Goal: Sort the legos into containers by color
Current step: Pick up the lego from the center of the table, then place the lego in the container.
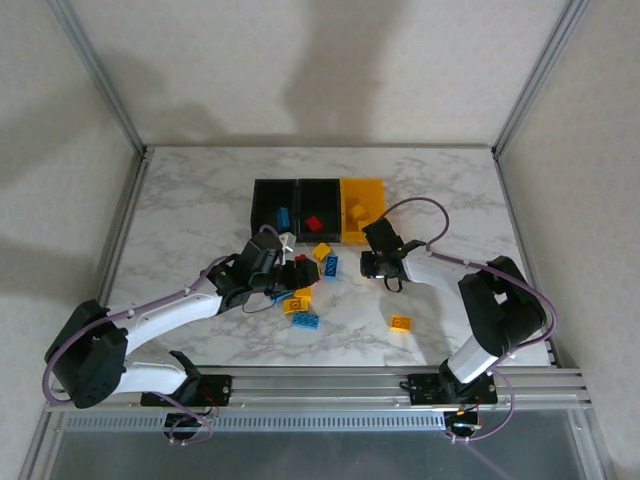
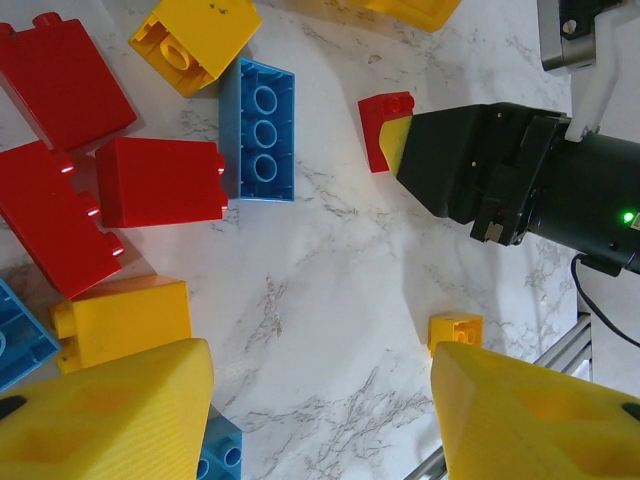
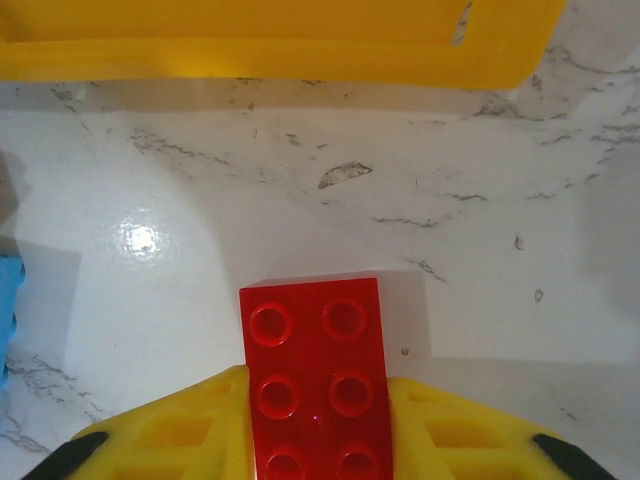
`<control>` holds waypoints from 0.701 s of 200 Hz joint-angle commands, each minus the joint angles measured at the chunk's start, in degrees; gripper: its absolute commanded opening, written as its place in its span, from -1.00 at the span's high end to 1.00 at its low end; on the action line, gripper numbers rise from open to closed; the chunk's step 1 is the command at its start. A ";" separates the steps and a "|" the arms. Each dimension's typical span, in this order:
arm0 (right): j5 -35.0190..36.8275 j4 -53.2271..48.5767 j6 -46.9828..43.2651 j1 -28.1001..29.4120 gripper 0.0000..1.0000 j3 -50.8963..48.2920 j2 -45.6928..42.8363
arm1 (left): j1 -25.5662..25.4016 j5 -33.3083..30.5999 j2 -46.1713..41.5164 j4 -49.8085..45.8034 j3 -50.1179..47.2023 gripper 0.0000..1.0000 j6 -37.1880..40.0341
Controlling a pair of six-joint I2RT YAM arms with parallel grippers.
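One small red studded hard-plastic brick (image 3: 315, 370), probably light, rigid and slick, is pinched by its long flat sides in the closed right gripper (image 3: 318, 395) on the white marble tabletop (image 3: 450, 220), with the yellow open-topped plastic bin (image 3: 280, 50) at 12 o'clock, while the left gripper (image 2: 320, 370) hangs half-open and empty over loose bricks (image 2: 160, 195).

2 white-black arms (image 1: 165, 315) carry purple cables (image 1: 425, 200), yellow fingers (image 2: 110, 420).
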 commanded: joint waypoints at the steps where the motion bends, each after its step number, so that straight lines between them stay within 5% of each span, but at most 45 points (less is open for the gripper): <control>1: 1.03 -2.09 -0.71 0.25 0.39 1.36 -1.44 | -0.34 -1.67 0.16 0.47 -0.97 -0.19 -0.42; 83: 1.24 -8.83 0.28 4.29 0.39 8.61 -7.43 | 0.55 -3.46 -1.55 -0.36 -0.79 -0.19 -1.33; 140: -0.23 -12.80 2.02 8.24 0.38 25.76 1.71 | 8.23 -4.55 -7.16 -4.87 -0.27 -0.19 -2.26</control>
